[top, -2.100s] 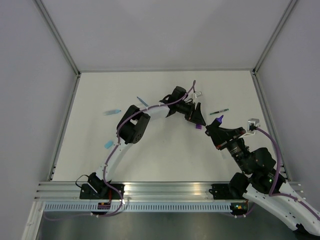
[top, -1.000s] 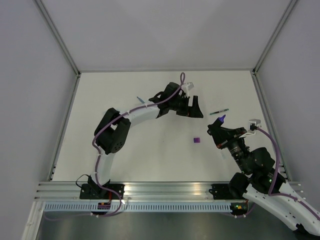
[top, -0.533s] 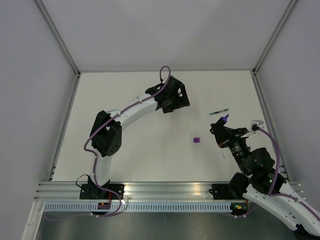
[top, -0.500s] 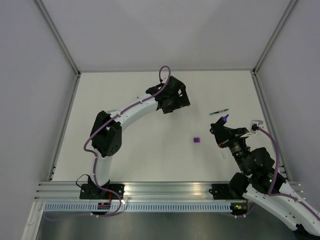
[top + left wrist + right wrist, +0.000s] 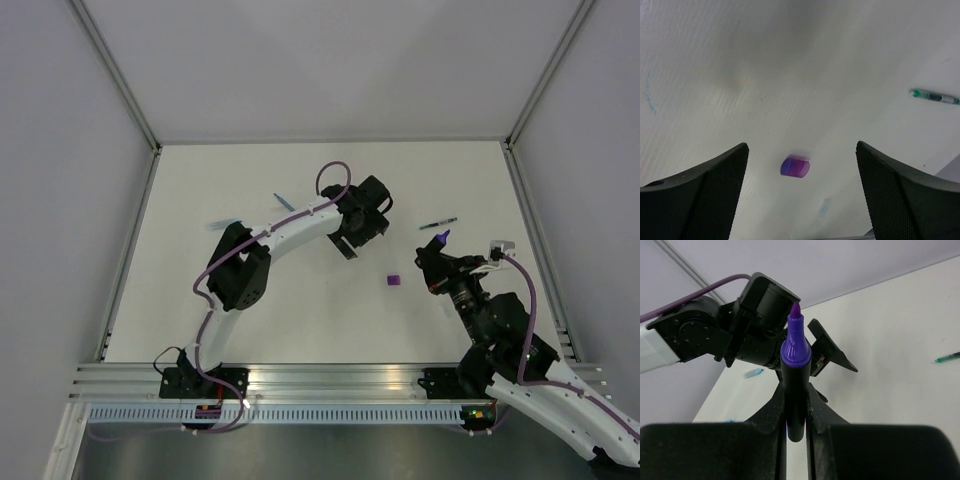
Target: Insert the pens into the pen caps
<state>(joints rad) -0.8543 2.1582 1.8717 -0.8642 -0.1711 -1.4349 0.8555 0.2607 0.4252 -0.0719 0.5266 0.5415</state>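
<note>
My right gripper (image 5: pixel 796 388) is shut on the stubby black-and-purple marker (image 5: pixel 795 365), whose purple tip points up and away; from the top, this marker (image 5: pixel 438 241) sits at the right. The tiny purple cap (image 5: pixel 394 281) lies on its side on the table, apart from both grippers. My left gripper (image 5: pixel 350 240) hangs open to the cap's upper left; its wrist view shows the purple cap (image 5: pixel 795 166) on the table between the wide fingers (image 5: pixel 715 185), untouched. The thin green pen (image 5: pixel 437 223) lies at the far right. A light blue marker (image 5: pixel 224 222) and a slim bluish cap (image 5: pixel 284 201) lie at the left.
The white table (image 5: pixel 330 320) is walled by grey panels, with a metal rail along its near edge (image 5: pixel 300 378). The left arm's elbow (image 5: pixel 240 275) arches over the left part of the table. A faint bluish smudge (image 5: pixel 824 206) marks the surface near the purple cap.
My left gripper swung toward the back of the table, then came forward and right again toward the purple cap. The cap has moved a little toward the near edge, then stayed put. My right gripper kept the marker and shifted slightly.
</note>
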